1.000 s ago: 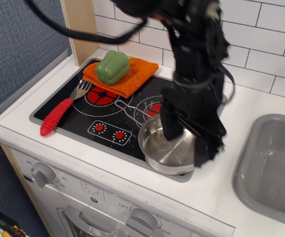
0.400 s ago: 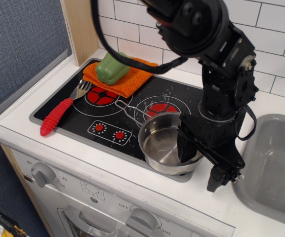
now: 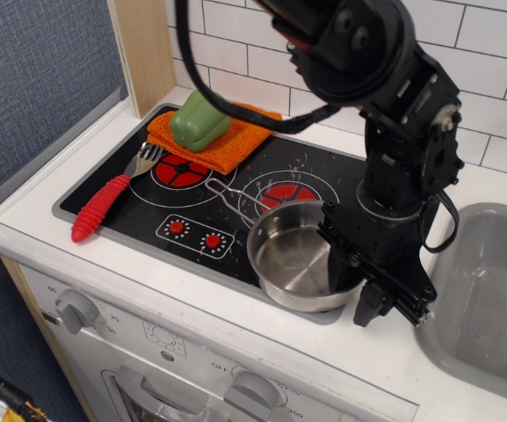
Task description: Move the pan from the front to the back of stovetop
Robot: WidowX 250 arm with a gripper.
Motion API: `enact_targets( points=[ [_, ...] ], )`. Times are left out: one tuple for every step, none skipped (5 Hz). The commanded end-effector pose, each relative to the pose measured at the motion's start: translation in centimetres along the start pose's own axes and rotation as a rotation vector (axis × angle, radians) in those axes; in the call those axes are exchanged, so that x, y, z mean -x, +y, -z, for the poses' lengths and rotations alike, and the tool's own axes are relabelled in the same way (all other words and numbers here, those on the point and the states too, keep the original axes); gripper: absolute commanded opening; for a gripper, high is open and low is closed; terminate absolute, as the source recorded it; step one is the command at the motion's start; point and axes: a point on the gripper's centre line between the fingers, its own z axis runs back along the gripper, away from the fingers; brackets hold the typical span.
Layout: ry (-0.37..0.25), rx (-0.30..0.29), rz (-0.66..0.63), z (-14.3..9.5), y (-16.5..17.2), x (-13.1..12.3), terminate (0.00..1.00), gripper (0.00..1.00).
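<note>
The shiny steel pan (image 3: 293, 259) sits at the front right of the black stovetop (image 3: 143, 220), over its front rim. Its wire handle (image 3: 227, 199) points back-left towards the burner rings. My gripper (image 3: 354, 286) straddles the pan's right rim, with one finger inside the bowl and the other outside. The jaws look still partly open around the rim. The pan still rests on the stovetop.
A green toy pepper (image 3: 199, 121) lies on an orange cloth (image 3: 240, 141) at the back left of the stovetop. A red-handled fork (image 3: 99, 209) lies along the left side. A grey sink basin (image 3: 490, 290) is at the right. A tiled wall stands behind.
My gripper swung from over the pan's middle to its right rim, then the outer finger drew in towards the rim. The pan has stayed in place.
</note>
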Motion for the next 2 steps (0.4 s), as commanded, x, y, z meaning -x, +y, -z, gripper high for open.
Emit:
enact_targets(
  points=[
    [-0.033,-0.009,0.012,-1.26,0.23,-0.27,0.0,0.0],
    [-0.05,-0.018,0.02,-1.88,0.09,-0.15,0.0,0.0]
  ],
)
